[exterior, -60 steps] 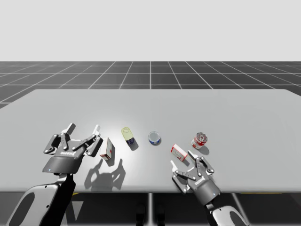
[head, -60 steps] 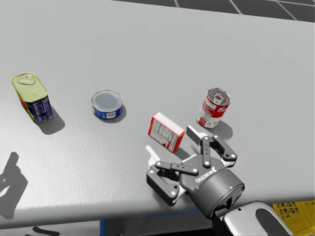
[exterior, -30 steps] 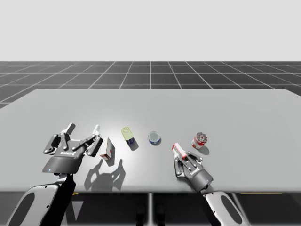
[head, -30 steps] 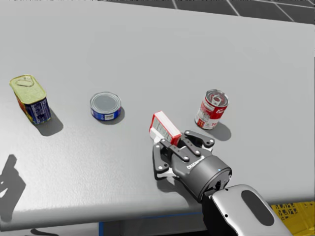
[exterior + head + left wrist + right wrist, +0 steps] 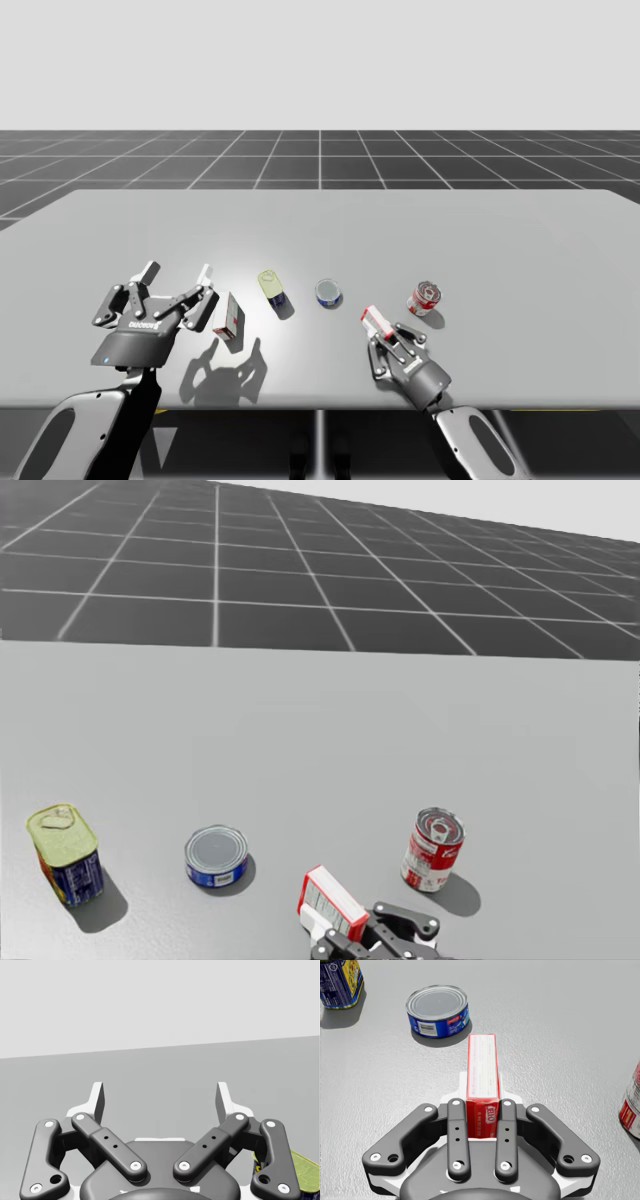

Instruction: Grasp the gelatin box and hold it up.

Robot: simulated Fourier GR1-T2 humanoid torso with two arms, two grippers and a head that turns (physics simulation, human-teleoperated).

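- My right claw sat at the near edge of the worktop. Its two fingers were drawn close together and pressed on the long sides of the gelatin box.
- The gelatin box, red and white, stood narrow edge up in that grip, with its far end reaching out past the fingertips. In the high view it showed just ahead of my right claw. In the head view it leaned up out of the claw. Whether it was clear of the worktop could not be told.
- My left claw was spread wide with nothing between its fingers. In the high view it hung over the near left part of the worktop.
- A second red and white box stood on the worktop just beside my left claw, on the side towards the middle.
- A flat blue round can lay ahead of my right claw, near the box's far end but apart from it.
- A red and white round can stood upright to the right of the gelatin box, close by and not touching.
- A blue rectangular can with a yellow lid stood further left, past the flat blue round can.
- Beyond the cans the grey worktop ran back to a dark gridded floor.
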